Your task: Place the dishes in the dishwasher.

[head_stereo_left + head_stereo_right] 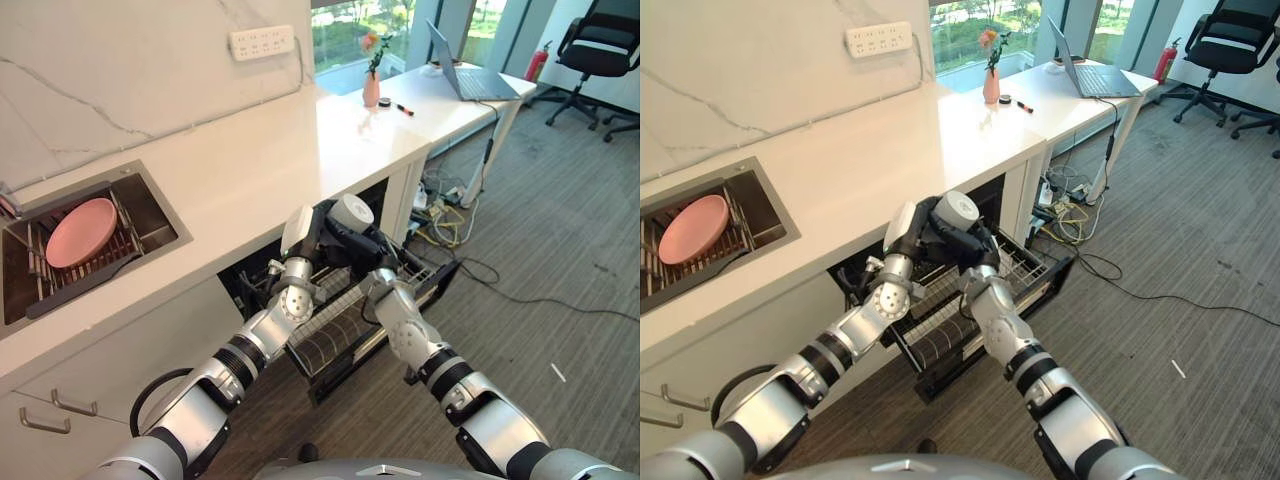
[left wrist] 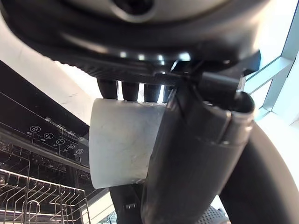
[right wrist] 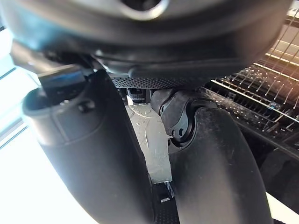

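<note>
Left eye view: I log both hands meeting above the pulled-out dishwasher rack [image 1: 345, 325], under the counter edge. My left hand [image 1: 312, 232] and right hand [image 1: 368, 252] are together at a white cup [image 1: 351, 212], held on its side over the rack. One pink plate [image 1: 80, 232] lies on the drying rack in the sink [image 1: 160, 225], well apart from the hands. A power strip [image 1: 262, 42] on the wall, a pink vase [image 1: 371, 90] with a flower at the counter's far end, a laptop [image 1: 470, 75] on the desk beyond.

Right eye view: same items. An office chair [image 1: 1240, 45] stands at the far right on the carpet.

Left wrist view: my left fingers [image 2: 131, 89] curl over the top of the white cup, thumb along its side, so this hand is closed round it. Wire tines of the rack and the dishwasher's control strip [image 2: 51, 137] show beneath.

Right wrist view: my right thumb and fingers [image 3: 187, 116] are open around the cup's pale wall; this hand is not closed on it. Rack wires sit alongside.
</note>
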`<state>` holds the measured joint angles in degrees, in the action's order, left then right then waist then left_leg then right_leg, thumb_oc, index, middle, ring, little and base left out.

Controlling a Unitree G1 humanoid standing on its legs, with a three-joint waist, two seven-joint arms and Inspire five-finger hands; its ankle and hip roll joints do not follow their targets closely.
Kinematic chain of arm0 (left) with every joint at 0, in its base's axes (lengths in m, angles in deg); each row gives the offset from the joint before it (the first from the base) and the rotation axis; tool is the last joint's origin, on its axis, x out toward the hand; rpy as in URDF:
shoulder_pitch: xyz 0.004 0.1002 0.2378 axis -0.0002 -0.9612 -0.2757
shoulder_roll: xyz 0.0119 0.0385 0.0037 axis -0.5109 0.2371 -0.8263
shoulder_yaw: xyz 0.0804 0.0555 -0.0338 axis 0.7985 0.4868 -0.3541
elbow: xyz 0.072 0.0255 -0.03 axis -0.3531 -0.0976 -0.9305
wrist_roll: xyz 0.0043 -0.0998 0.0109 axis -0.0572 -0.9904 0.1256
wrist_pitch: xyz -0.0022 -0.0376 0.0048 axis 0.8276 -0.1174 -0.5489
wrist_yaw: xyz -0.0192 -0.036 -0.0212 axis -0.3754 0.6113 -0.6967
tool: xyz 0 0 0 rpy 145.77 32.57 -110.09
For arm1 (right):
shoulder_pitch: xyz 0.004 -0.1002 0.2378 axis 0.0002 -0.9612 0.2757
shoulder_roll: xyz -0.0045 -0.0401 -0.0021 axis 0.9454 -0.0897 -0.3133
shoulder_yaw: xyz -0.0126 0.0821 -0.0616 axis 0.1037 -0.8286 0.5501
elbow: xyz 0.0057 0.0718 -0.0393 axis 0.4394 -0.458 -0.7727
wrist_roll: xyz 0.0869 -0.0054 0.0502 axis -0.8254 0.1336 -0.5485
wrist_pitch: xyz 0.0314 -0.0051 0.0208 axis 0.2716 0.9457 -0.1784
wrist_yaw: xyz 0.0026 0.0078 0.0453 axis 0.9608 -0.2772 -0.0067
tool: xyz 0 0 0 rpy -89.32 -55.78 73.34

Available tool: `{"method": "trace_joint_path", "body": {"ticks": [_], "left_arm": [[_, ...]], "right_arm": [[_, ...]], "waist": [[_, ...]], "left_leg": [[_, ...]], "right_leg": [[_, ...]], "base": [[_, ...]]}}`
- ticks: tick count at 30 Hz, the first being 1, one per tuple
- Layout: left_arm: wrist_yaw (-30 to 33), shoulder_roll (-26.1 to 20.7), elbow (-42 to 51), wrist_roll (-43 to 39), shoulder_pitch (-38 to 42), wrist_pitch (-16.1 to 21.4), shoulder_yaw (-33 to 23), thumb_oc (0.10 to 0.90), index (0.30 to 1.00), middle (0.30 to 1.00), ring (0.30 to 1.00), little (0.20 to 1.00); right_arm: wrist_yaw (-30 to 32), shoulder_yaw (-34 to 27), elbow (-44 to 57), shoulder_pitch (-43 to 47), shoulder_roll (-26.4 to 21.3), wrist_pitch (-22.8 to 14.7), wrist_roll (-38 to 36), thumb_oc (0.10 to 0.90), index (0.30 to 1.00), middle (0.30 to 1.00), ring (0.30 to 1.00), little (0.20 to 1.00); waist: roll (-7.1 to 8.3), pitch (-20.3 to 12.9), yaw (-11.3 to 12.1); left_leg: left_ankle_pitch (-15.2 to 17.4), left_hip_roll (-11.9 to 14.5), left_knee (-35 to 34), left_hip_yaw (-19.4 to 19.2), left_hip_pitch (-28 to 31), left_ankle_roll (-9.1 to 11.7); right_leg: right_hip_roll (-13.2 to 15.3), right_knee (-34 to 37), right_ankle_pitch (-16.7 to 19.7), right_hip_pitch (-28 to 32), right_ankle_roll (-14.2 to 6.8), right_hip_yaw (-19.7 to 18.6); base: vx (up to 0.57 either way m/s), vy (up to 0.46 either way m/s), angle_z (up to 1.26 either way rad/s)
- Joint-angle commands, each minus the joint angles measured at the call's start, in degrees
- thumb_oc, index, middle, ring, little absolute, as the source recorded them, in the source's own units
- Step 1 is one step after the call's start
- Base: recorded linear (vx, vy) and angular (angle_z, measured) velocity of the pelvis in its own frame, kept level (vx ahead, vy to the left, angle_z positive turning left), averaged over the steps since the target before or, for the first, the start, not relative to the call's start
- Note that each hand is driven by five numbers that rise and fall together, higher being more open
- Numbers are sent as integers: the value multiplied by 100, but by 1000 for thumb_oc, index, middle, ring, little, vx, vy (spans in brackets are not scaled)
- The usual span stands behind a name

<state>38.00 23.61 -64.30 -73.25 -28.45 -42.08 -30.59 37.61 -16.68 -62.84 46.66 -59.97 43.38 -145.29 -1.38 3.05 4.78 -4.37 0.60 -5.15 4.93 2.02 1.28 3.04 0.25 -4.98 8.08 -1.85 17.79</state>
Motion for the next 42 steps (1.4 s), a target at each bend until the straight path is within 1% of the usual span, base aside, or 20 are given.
{"method": "trace_joint_path", "body": {"ticks": [1,3,9,10,11,12,14,15,17,19,21,23,24,26,28,29,36,37,40,42], "left_arm": [[-302,848,-326,-344,1213,796,668,400,300,300,300,300],[-319,975,-383,-365,1267,792,706,400,300,300,300,300],[-334,1154,-424,-330,1275,773,808,400,300,300,300,300],[-318,1185,-484,-356,1272,749,803,400,300,300,300,300],[-258,1197,-558,-435,1275,655,787,400,300,300,300,300],[-258,1198,-558,-436,1275,653,787,400,300,300,300,300],[-261,1184,-565,-534,1257,578,777,525,488,488,488,488],[-224,1117,-484,-564,1245,516,737,800,900,900,900,900],[-235,1060,-400,-592,1213,488,717,800,900,900,900,900],[-206,852,-285,-470,1150,446,649,800,900,900,900,900],[-206,450,-89,-168,1018,389,530,800,900,900,900,900],[-194,124,223,-88,661,392,260,800,900,900,900,900],[-194,124,223,-88,661,392,260,800,900,900,900,900],[-240,-131,673,-98,229,379,20,800,900,900,900,900],[-373,-726,1669,-128,-903,439,-677,800,900,900,900,900],[-382,-861,1899,-111,-1167,447,-880,800,900,900,900,900],[-770,-1237,2868,-582,-2550,657,-1807,800,900,900,900,900],[-998,-1331,3114,-888,-2920,779,-2016,800,900,900,900,900],[-1497,-1466,3357,-1656,-3525,803,-2268,800,900,900,900,900],[-1498,-1467,3361,-1657,-3530,801,-2271,800,900,900,900,900]], "right_arm": [[-895,-267,484,1749,979,-830,-272,400,300,300,300,300],[-896,-239,810,1730,1208,-974,-365,400,300,300,300,300],[-916,-40,1601,1718,1331,-1167,-352,400,300,300,300,300],[-852,-42,1738,1679,1338,-1237,-375,400,300,300,300,300],[-519,-58,1988,1566,1337,-1424,-337,400,300,300,300,300],[-499,-52,2004,1557,1337,-1423,-322,400,300,300,300,300],[-176,-134,2262,1484,1294,-1404,-127,400,300,300,300,300],[93,-152,2481,1393,1241,-1411,71,400,300,300,300,300],[288,-161,2623,1335,1157,-1405,300,400,300,300,300,300],[733,-176,2757,1201,881,-1252,1041,400,300,300,300,300],[1217,-333,2872,1126,534,-917,2032,400,300,300,300,300],[1465,-652,2973,1054,340,-742,2646,400,300,300,300,300],[1465,-652,2973,1054,340,-742,2646,400,300,300,300,300],[1755,-885,3043,936,222,-675,3075,400,300,300,300,300],[2195,-1466,3292,663,-62,-479,4045,400,300,300,300,300],[2325,-1574,3345,555,-134,-410,4308,400,300,300,300,300],[2338,-2010,3347,7,-413,-126,5001,400,300,300,300,300],[2059,-2054,3263,-197,-537,-33,4944,400,300,300,300,300],[1584,-2014,3084,-466,-774,132,4873,400,300,300,300,300],[1583,-2012,3085,-468,-773,132,4873,400,300,300,300,300]], "waist": [[315,-10,130],[291,-14,90],[289,-21,43],[290,-15,31],[276,-9,9],[275,-9,9],[265,-20,-15],[251,-43,-31],[244,-59,-44],[234,-91,-52],[215,-91,-50],[195,-91,4],[195,-91,4],[181,-92,71],[157,-28,293],[159,-24,333],[182,31,520],[204,73,588],[212,92,623],[212,89,619]], "left_leg": [[673,344,15,-510,306,240],[673,342,15,-521,306,236],[663,336,15,-526,285,238],[664,337,15,-522,285,241],[667,339,15,-527,292,242],[667,338,15,-527,294,242],[681,342,15,-534,316,245],[697,346,15,-537,351,244],[708,353,15,-548,377,245],[730,361,15,-573,422,243],[748,364,15,-578,452,239],[747,376,15,-578,477,238],[747,376,15,-578,477,238],[747,381,15,-569,497,245],[723,383,15,-487,476,246],[723,375,15,-458,471,242],[707,330,15,-290,440,233],[683,315,15,-236,409,237],[658,293,15,-167,357,238],[658,293,15,-164,355,238]], "right_leg": [[1024,378,792,-361,-1064,-147],[1029,379,797,-370,-1062,-159],[1034,359,794,-389,-1056,-154],[1039,358,796,-388,-1056,-152],[1047,348,805,-389,-1061,-142],[1048,347,804,-388,-1061,-142],[1060,324,795,-377,-1065,-123],[1071,291,781,-352,-1056,-121],[1077,269,773,-333,-1054,-114],[1088,236,769,-294,-1049,-86],[1098,202,767,-273,-1040,-85],[1112,211,751,-236,-1034,-35],[1112,211,751,-236,-1034,-35],[1114,236,733,-185,-1022,31],[1128,245,699,-142,-1009,155],[1133,244,695,-121,-1008,175],[1151,273,685,-6,-997,342],[1161,261,688,5,-993,408],[1183,249,694,10,-1001,501],[1183,249,694,10,-1002,504]], "base": [[0,0,0],[0,0,0],[0,0,0],[-51,-13,1],[-46,-12,2],[-44,-12,3],[0,0,0],[0,0,0],[0,0,0],[0,0,0],[0,0,0],[0,0,0],[0,0,0],[0,0,0],[-3,-7,-2],[0,0,0],[-7,-7,20],[-28,-4,33],[-30,1,21],[-16,5,22]]}}
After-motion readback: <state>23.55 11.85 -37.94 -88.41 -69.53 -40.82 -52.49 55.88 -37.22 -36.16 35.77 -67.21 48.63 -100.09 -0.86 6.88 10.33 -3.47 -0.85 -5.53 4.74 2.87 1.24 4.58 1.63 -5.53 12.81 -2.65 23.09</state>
